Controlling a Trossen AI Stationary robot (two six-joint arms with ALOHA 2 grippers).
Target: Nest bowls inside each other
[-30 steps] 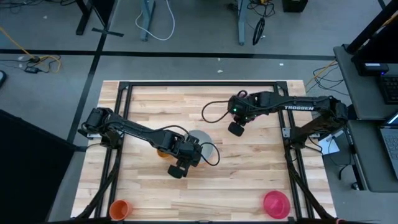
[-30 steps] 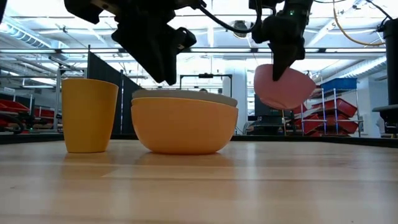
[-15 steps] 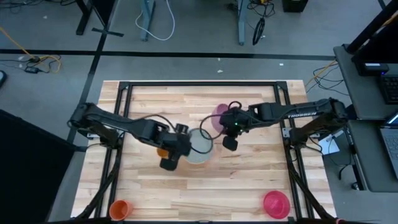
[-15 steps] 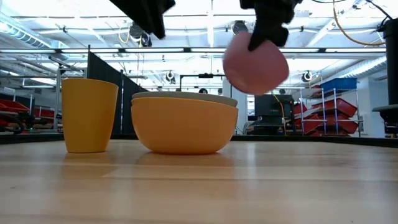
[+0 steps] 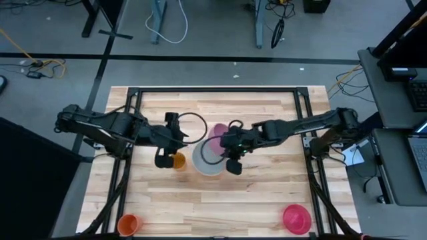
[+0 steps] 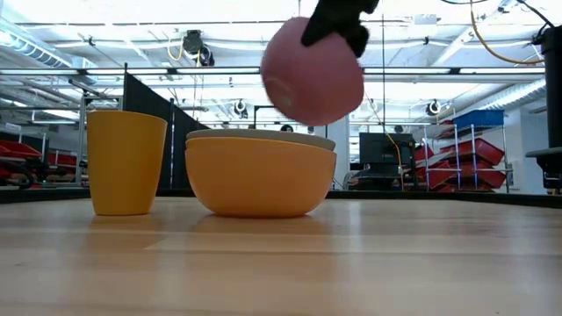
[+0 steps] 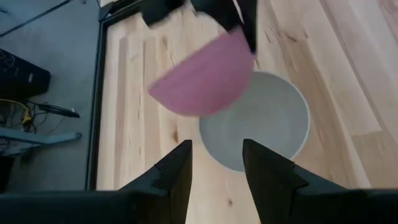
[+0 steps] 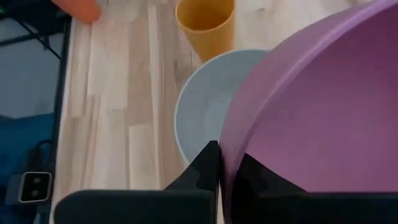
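Note:
A grey bowl (image 5: 208, 162) sits nested in an orange bowl (image 6: 259, 180) at mid-table. Above their far edge hangs a pink bowl (image 6: 313, 72), tilted, with my right gripper (image 5: 225, 143) shut on its rim. My left gripper (image 7: 217, 171) stands open and holds nothing. It is raised above the table just left of the grey bowl (image 7: 258, 121), over an amber cup (image 5: 177, 161). The pink bowl (image 7: 202, 78) shows ahead of the left fingers. My right gripper pinches the pink bowl's rim (image 8: 225, 152) between its two fingers, one finger (image 8: 205, 165) outside the wall and one inside. The fingers slant down from the table's right side. The bowl is lifted clear and tipped, its underside toward the table's near edge.
The amber cup (image 6: 126, 162) stands upright just left of the stacked bowls. A small orange cup (image 5: 128, 223) is at the near left corner and a magenta bowl (image 5: 297, 219) at the near right. Black frame rails (image 5: 213, 90) border the tabletop.
My right gripper has carried the pink bowl toward the table's left, from right of the stack to above it, and the bowl has tipped further. My left gripper has risen and drawn back toward the left edge, away from the grey bowl, leaving the low view.

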